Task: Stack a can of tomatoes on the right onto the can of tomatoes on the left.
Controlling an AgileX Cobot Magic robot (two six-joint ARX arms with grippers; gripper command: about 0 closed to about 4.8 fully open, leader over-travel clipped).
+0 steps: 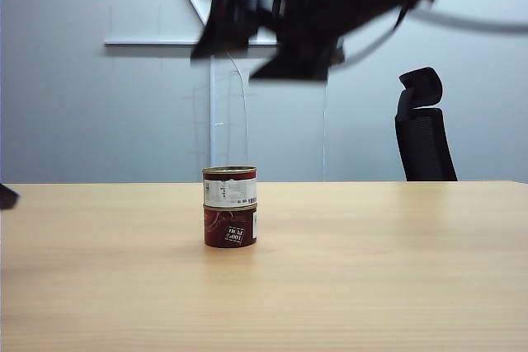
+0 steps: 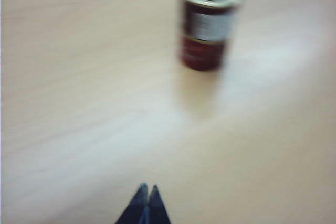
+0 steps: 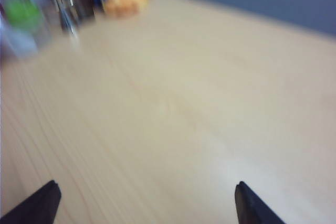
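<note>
Exterior view: upper can [image 1: 229,186] sits upright on lower can [image 1: 230,226]; right gripper [image 3: 147,203] spread wide, empty, above them. Left gripper [image 2: 146,198] pinched closed, empty, well apart.

Two tomato cans stand stacked near the middle of a light wooden table [image 1: 396,286], the upper can [image 1: 229,186] with a pale label sitting squarely on the dark red lower can [image 1: 230,227]. High above them a black robot arm [image 1: 330,6] sweeps across the frame, blurred so heavily that its right gripper [image 1: 216,26], apparently at the arm's left end, cannot be read. A black office chair [image 1: 422,125] stands behind the table against a grey wall [image 1: 82,105].
</note>
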